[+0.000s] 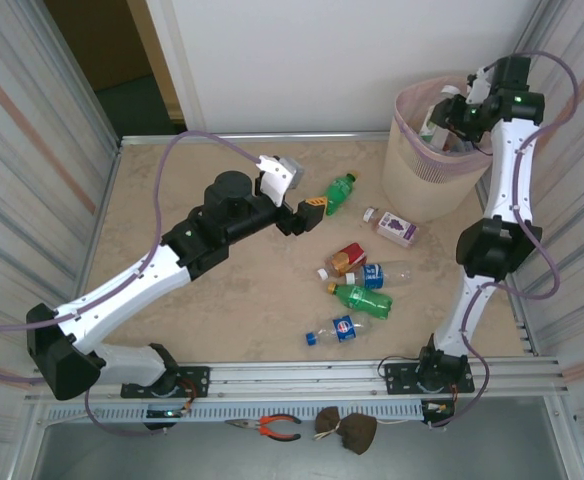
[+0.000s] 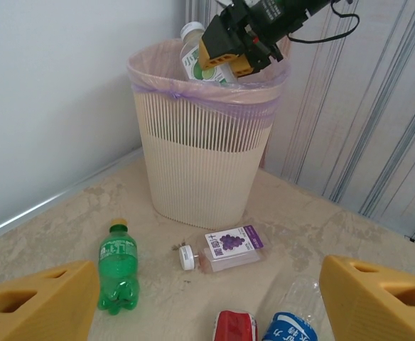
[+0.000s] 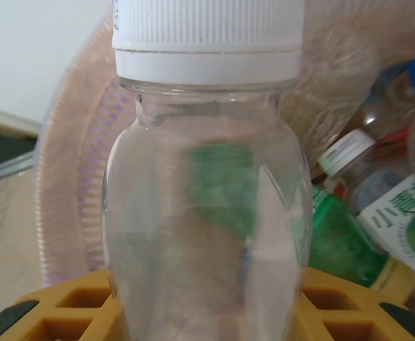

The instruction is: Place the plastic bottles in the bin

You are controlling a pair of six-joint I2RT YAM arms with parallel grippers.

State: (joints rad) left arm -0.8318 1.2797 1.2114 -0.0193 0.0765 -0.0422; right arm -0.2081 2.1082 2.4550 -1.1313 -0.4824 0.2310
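Note:
My right gripper (image 1: 459,112) hangs over the bin (image 1: 412,170), shut on a clear bottle with a white cap (image 3: 207,213); its yellow fingers (image 3: 72,305) flank the bottle's base. The left wrist view shows that gripper (image 2: 229,44) and its bottle (image 2: 192,51) above the bin's pink-lined rim (image 2: 193,92). Several bottles (image 3: 342,241) lie inside. My left gripper (image 1: 307,206) is open and empty above the table. Beyond its fingers (image 2: 37,302) lie a green bottle (image 2: 117,266), a purple-label bottle (image 2: 225,249), a red-label one (image 2: 234,328) and a blue-label one (image 2: 289,328).
More bottles lie mid-table: a green one (image 1: 362,297) and a blue-label one (image 1: 340,329). Corrugated walls (image 1: 32,150) close in both sides, and the bin stands in the far right corner. Pliers (image 1: 272,428) rest on the grey surface in front of the front rail.

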